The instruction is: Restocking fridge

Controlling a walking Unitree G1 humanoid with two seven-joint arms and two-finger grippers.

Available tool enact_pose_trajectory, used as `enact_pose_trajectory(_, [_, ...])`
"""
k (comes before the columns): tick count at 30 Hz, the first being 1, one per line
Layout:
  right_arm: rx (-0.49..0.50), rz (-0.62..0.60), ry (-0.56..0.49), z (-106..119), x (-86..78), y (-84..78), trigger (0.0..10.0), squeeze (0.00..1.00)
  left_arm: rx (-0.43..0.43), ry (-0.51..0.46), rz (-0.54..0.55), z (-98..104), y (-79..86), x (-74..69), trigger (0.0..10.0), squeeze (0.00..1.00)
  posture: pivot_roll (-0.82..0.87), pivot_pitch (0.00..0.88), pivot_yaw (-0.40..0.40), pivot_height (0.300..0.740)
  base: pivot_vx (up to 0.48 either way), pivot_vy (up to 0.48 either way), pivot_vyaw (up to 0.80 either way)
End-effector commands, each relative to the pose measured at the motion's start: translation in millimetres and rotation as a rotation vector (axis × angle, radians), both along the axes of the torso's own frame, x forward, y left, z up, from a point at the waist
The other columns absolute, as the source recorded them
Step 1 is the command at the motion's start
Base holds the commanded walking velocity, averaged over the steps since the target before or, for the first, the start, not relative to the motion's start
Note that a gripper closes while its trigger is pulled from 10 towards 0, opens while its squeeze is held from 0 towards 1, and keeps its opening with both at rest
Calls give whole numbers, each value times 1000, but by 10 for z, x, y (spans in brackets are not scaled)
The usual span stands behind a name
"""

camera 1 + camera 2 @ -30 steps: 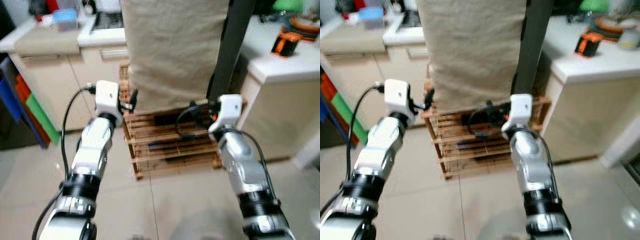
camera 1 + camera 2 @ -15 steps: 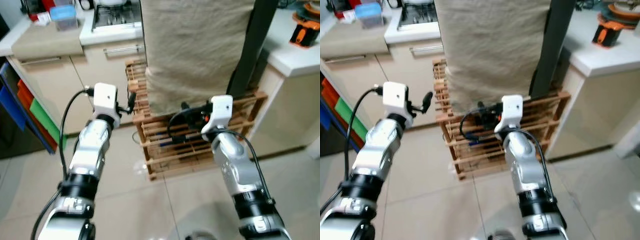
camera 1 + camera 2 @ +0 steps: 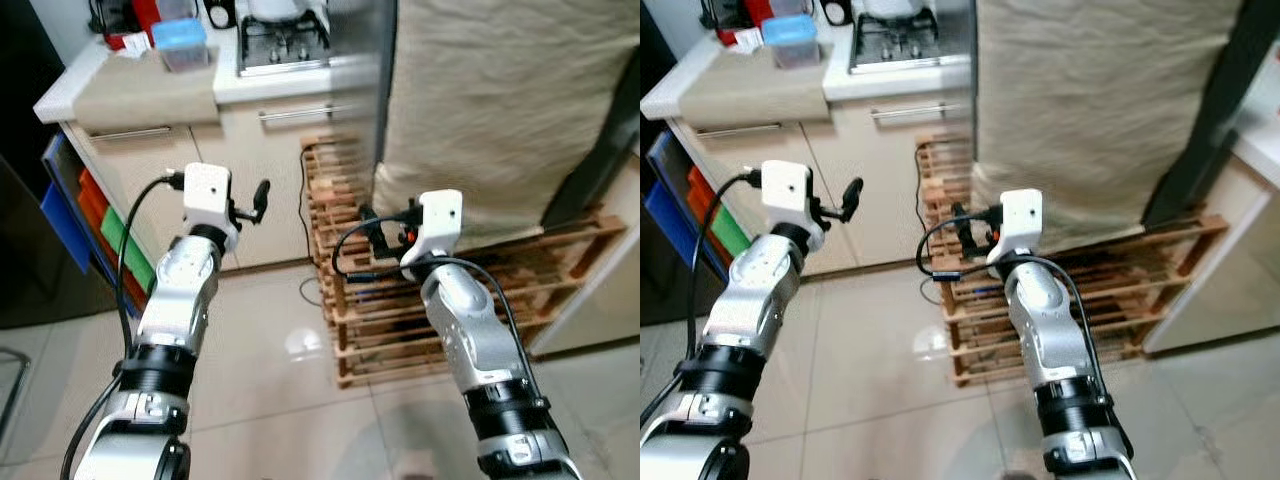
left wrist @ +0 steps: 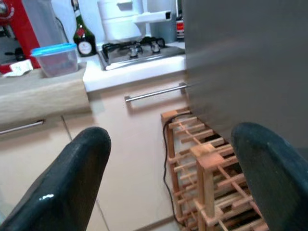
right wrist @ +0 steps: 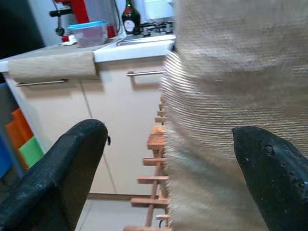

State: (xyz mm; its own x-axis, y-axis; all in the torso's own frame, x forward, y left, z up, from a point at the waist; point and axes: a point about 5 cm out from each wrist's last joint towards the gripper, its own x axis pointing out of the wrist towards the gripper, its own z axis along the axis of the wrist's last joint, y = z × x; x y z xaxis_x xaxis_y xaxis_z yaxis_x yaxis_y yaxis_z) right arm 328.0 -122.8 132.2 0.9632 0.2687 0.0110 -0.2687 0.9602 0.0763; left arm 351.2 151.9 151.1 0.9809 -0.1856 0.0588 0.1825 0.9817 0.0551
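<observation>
I hold the left gripper (image 3: 258, 196) and right gripper (image 3: 372, 225) spread and empty at mid-frame, no fridge or stock identifiable, risking snagging the beige woven cloth (image 3: 500, 110) or the slatted wooden rack (image 3: 440, 310) right of centre.

Two silver arms are showing, each ringed with black bands near the elbow and ending in a white boxy wrist housing. Black cables are looping from the housings. The left gripper (image 3: 262, 190) and right gripper (image 3: 368, 222) are carrying black fingers.
</observation>
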Motion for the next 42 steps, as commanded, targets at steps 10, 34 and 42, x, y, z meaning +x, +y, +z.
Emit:
enact_pose_trajectory(10, [-73, -122, -114, 354, 280, -344, 10000, 0, 5, -6, -531, 137, -199, -170, 10000, 0, -148, 0, 74, 740, 0, 0, 0])
enact_pose_trajectory(34, [12, -217, -105, 92, -81, -458, 10000, 0, -141, 84, -409, -2, -175, -170, 10000, 0, -167, 0, 101, 740, 0, 176, -245])
enact_pose_trajectory(42, [32, -288, -60, -18, -161, -598, 10000, 0, -203, 112, -366, -140, -285, -222, 10000, 0, -166, 0, 87, 740, 0, 480, -730])
